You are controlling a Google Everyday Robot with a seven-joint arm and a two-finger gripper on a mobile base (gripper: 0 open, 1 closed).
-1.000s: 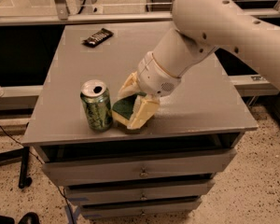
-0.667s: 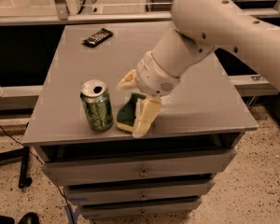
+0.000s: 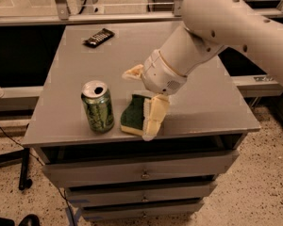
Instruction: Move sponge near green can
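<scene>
Gripper (image 3: 137, 103) sits low at the table's (image 3: 203, 107) near edge, jaws apart either side of the sponge (image 3: 131, 116). The sponge lies just right of the can (image 3: 97, 108), so placement looks complete.

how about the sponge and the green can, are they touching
Apart. The camera view shows a thin strip of table between the sponge and the green can; the gripper sits over the sponge.

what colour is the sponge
Dark green top, pale yellow foam edge, clearest in the camera view; the gripper is at the sponge, beside the can.
</scene>
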